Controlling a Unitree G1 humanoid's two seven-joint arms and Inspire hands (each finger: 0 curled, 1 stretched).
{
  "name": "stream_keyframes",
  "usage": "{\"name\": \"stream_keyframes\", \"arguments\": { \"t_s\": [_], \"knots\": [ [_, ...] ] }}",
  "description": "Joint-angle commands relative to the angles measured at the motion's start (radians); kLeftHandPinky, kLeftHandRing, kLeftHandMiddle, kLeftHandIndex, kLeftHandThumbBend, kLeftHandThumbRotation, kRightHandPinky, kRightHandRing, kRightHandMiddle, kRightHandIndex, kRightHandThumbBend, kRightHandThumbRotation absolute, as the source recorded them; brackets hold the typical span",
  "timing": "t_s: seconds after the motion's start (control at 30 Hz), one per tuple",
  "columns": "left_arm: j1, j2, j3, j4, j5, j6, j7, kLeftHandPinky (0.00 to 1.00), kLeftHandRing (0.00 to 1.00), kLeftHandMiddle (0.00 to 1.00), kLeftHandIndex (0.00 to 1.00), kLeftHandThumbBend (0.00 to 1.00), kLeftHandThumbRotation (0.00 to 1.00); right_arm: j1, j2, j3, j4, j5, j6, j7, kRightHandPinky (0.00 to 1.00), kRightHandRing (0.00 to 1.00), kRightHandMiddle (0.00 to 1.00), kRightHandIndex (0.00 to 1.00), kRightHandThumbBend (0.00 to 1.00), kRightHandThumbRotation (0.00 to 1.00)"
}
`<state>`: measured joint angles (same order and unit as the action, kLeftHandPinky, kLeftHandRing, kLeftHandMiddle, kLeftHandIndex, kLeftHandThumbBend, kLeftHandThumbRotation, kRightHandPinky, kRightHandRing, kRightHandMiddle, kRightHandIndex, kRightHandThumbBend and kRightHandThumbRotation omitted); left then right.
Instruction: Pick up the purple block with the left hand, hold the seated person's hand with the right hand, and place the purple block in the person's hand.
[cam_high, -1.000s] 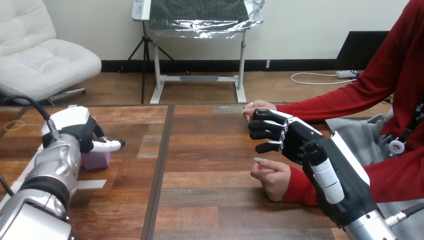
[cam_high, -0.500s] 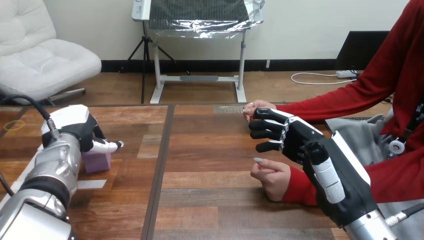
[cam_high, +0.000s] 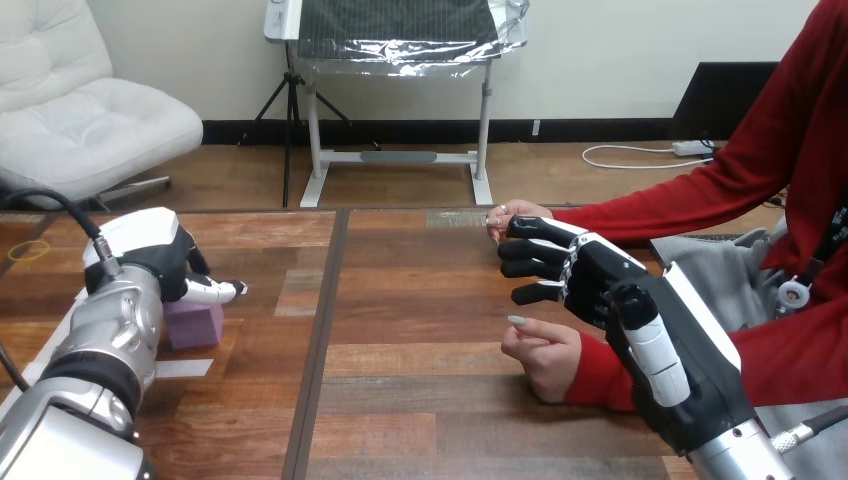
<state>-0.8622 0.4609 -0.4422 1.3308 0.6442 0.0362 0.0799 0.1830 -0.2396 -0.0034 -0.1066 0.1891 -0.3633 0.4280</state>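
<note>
1. The purple block (cam_high: 196, 324) is pale lilac and flat-faced. It rests on the table (cam_high: 420, 300) at the frame's left, partly under our left hand (cam_high: 160, 262).
2. We cannot tell whether that hand grips it.
3. Bare wood runs rightward from the block to the person's lower hand (cam_high: 545, 352) and the person's upper hand (cam_high: 512, 213). Our right hand (cam_high: 598, 280) sits between them, loosely spread and holding nothing.
4. The block's front edge runs with the planks, and we cannot tell its long axis.
</note>
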Motion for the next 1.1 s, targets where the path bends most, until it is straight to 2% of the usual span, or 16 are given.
{"name": "stream_keyframes", "arguments": {
  "t_s": [0.0, 0.2, 0.4, 0.5, 0.73, 1.07],
  "knots": [
    [-0.078, 0.001, 0.012, -0.018, -0.007, -0.002, 0.021, 0.58, 0.65, 0.66, 0.69, 0.53, 0.47, -0.048, -0.001, -0.009, -0.03, 0.009, -0.021, 0.001, 0.7, 0.78, 0.79, 0.81, 0.87, 1.0],
    [-0.074, 0.002, 0.019, -0.018, -0.018, -0.01, 0.036, 0.61, 0.67, 0.68, 0.72, 0.55, 0.46, -0.048, -0.001, -0.009, -0.028, 0.01, -0.021, 0.002, 0.7, 0.78, 0.79, 0.81, 0.88, 1.0],
    [-0.071, 0.001, 0.033, -0.023, -0.029, -0.018, 0.058, 0.6, 0.64, 0.66, 0.69, 0.57, 0.43, -0.047, 0.0, -0.01, -0.03, 0.01, -0.015, -0.002, 0.7, 0.78, 0.79, 0.81, 0.88, 1.0],
    [-0.067, 0.001, 0.038, -0.025, -0.032, -0.028, 0.075, 0.57, 0.62, 0.64, 0.66, 0.57, 0.41, -0.046, 0.0, -0.01, -0.03, 0.006, -0.015, -0.004, 0.7, 0.78, 0.78, 0.81, 0.88, 1.0],
    [-0.062, 0.001, 0.049, -0.025, -0.039, -0.045, 0.109, 0.49, 0.5, 0.52, 0.52, 0.58, 0.37, -0.043, -0.001, -0.01, -0.036, 0.001, -0.004, -0.009, 0.7, 0.78, 0.78, 0.81, 0.87, 1.0],
    [-0.06, 0.001, 0.056, -0.023, -0.054, -0.061, 0.132, 0.43, 0.43, 0.46, 0.47, 0.58, 0.35, -0.047, 0.0, -0.01, -0.025, -0.002, -0.019, -0.006, 0.7, 0.78, 0.79, 0.81, 0.86, 1.0]
  ]
}}
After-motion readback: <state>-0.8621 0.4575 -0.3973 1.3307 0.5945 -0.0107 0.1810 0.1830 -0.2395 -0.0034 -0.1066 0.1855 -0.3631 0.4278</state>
